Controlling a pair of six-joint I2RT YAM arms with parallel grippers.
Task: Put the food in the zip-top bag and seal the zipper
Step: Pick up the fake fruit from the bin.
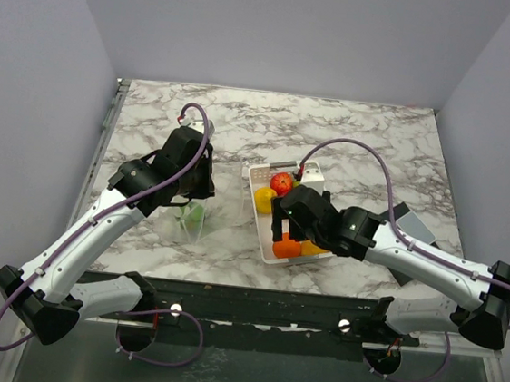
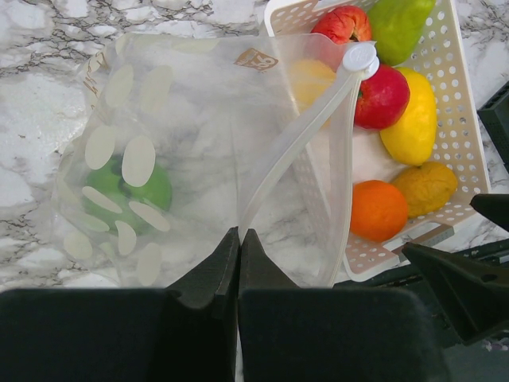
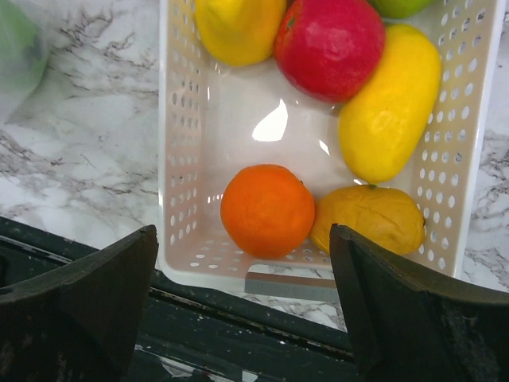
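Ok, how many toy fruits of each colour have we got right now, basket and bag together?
Red glossy toy fruits: 2
Yellow glossy toy fruits: 3
Orange glossy toy fruit: 1
Green glossy toy fruits: 2, one in the white slotted plastic basket, one inside the see-through plastic zip-top bag
Total: 8

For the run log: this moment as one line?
left gripper: shut on clear plastic zip-top bag | bag: one green toy fruit inside | right gripper: open over white slotted basket
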